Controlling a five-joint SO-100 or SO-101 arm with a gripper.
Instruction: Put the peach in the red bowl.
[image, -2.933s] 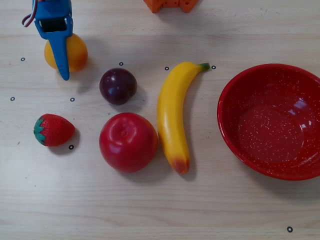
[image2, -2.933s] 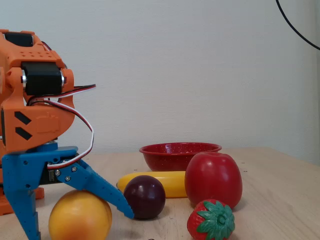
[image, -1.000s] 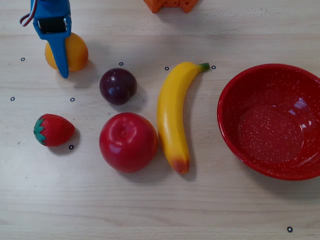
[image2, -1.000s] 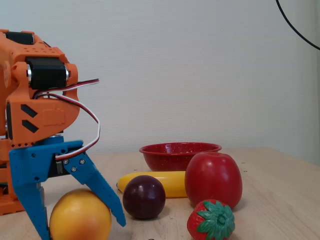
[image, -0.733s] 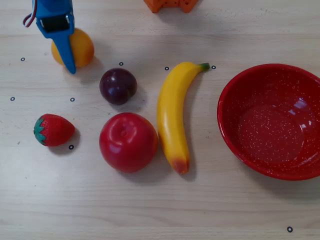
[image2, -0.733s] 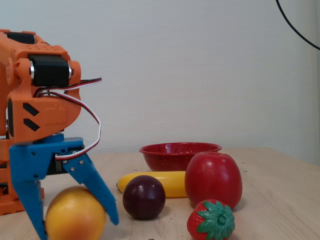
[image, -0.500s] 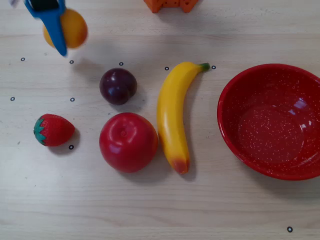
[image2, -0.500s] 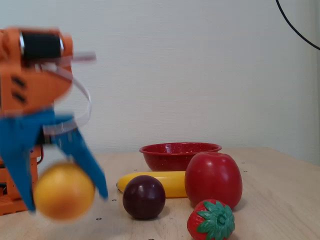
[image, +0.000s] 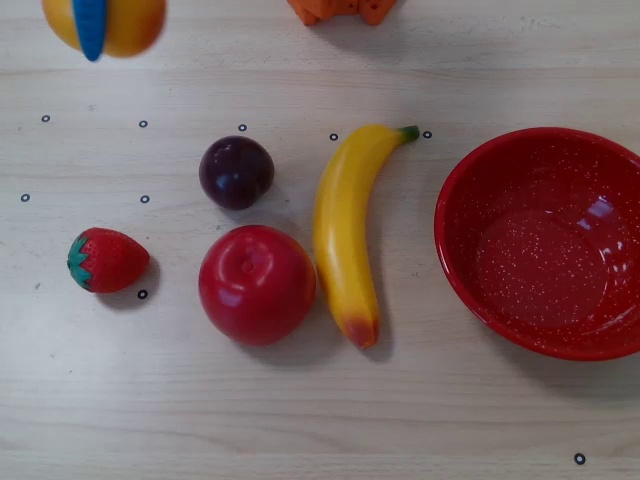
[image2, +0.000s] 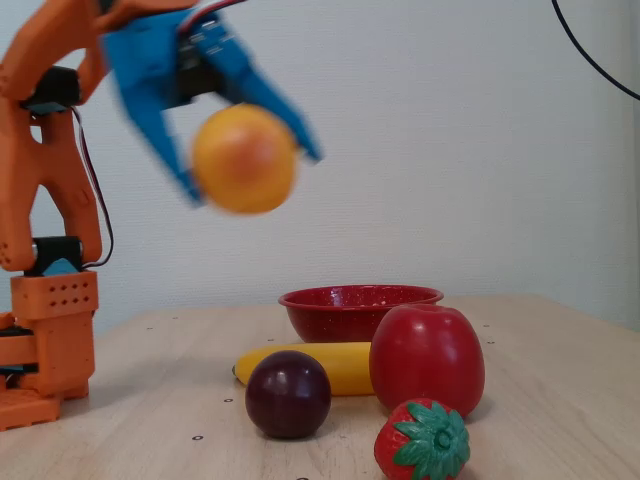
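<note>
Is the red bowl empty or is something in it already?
Empty: the red bowl shows only bare speckled bottom; the peach is in the hand.

The arm (image2: 50, 150) is orange printed plastic, built of blocky links with rounded edges. Its base (image2: 45, 340) is a squat orange box with a grid of small round holes on one face. Black servo bodies sit at the joints, one low near the base with a small blue part under it. Thin dark cables run down beside the upright link. The jaws are bright blue, long and tapered, blurred in the fixed view.
</note>
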